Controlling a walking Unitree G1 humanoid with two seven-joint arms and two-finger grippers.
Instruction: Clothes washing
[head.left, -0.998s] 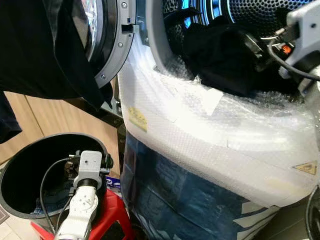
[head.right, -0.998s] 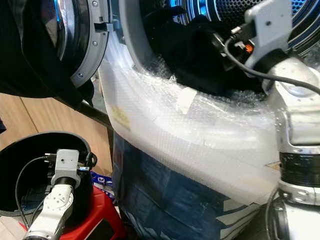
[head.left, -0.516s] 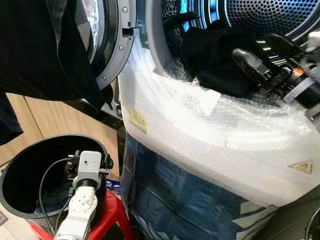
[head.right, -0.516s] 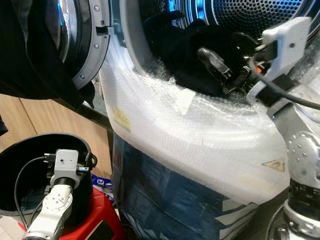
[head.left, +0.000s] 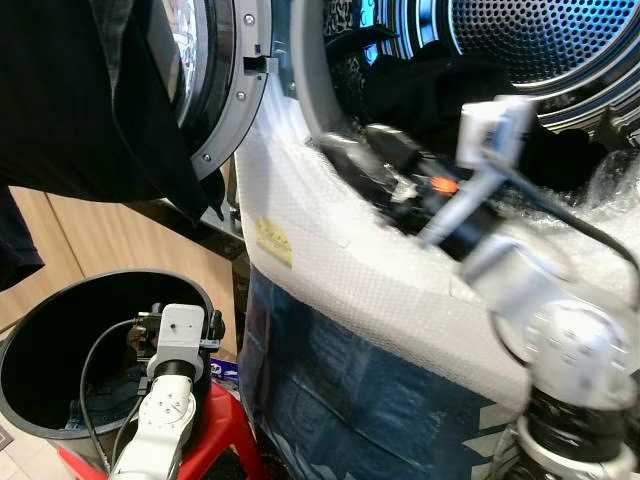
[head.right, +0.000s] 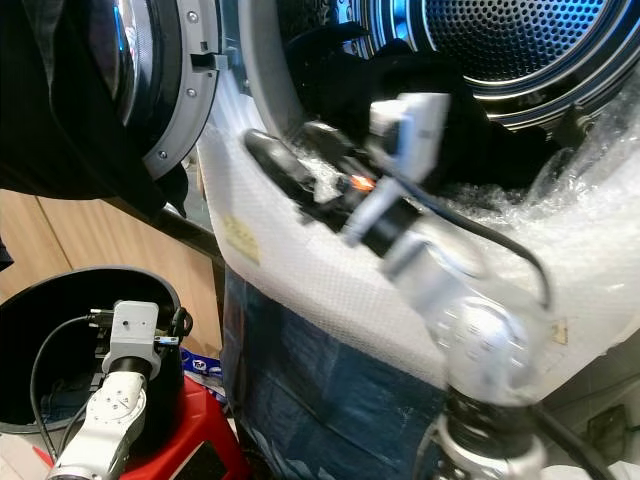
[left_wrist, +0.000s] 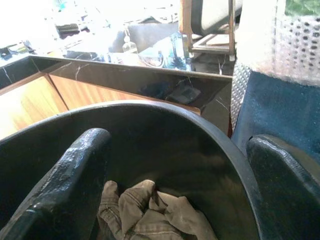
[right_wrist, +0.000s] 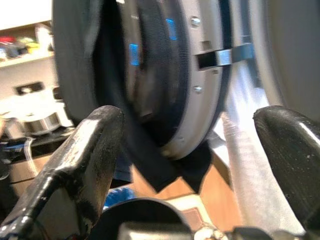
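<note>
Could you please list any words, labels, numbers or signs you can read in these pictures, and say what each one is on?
No text is legible.
Yellow sticker on the bubble-wrapped washing machine front: print too small and blurred to read.
Second yellowish sticker on the same wrap: too blurred to read.
Blue lit marks by the door: not readable.

Perforated glossy metal drum (head.left: 540, 35), bubble-wrap plastic (head.left: 370, 290), matt black bin (head.left: 60, 330), crumpled cloth (left_wrist: 150, 210)

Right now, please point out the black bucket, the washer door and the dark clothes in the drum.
black bucket (head.left: 60, 300), left eye view, on its inner wall.
washer door (head.left: 232, 95), left eye view, on its grey rim.
dark clothes (head.left: 425, 90), left eye view, on the pile's middle.
</note>
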